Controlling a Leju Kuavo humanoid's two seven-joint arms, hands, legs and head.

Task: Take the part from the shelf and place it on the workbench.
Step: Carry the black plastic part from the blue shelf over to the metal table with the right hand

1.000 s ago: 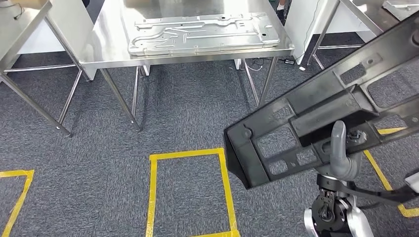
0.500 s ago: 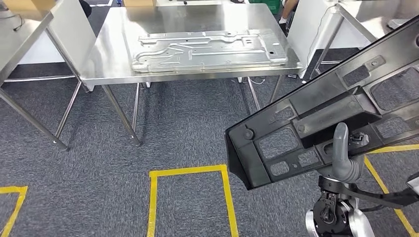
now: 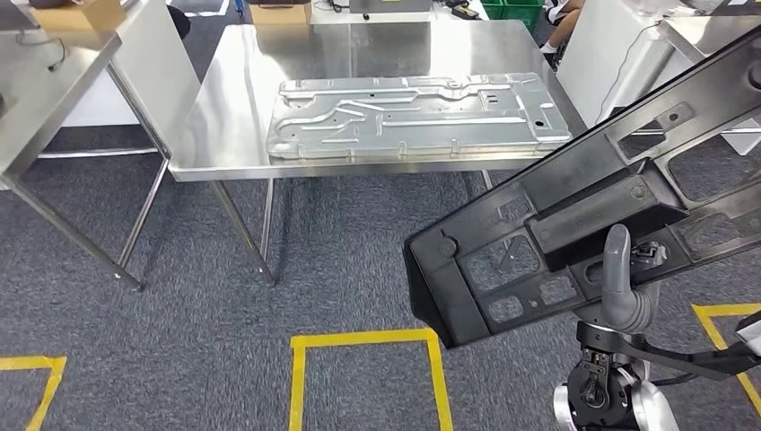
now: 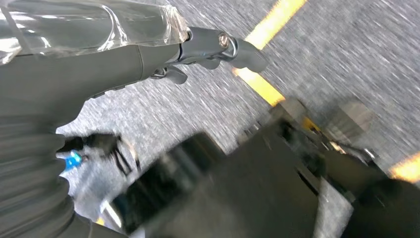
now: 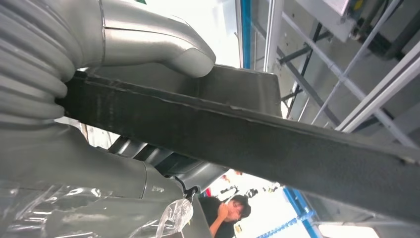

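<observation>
The black plastic frame part [image 3: 574,215] hangs in the air at the right of the head view, tilted so that its far end rises toward the upper right, with its near end low over the grey carpet [image 3: 179,305]. It is a long moulded panel with rectangular cut-outs and a raised block along its middle. The right hand [image 3: 624,283] grips it from below: the grey thumb stands upright against the near face, and in the right wrist view the thumb and the fingers [image 5: 163,42] clamp the panel's edge [image 5: 247,134] between them. The left hand [image 4: 99,54] hangs over the carpet with its fingers [image 4: 233,47] apart and nothing in them.

Ahead stands the steel worktop [image 3: 224,108], well apart from the part. A large pressed sheet-metal panel [image 3: 417,112] lies flat on it, near its front edge. Yellow tape outlines [image 3: 368,341] mark rectangles on the carpet in front of the worktop. Another steel table [image 3: 54,81] stands to the left. A person [image 5: 228,208] is visible in the right wrist view.
</observation>
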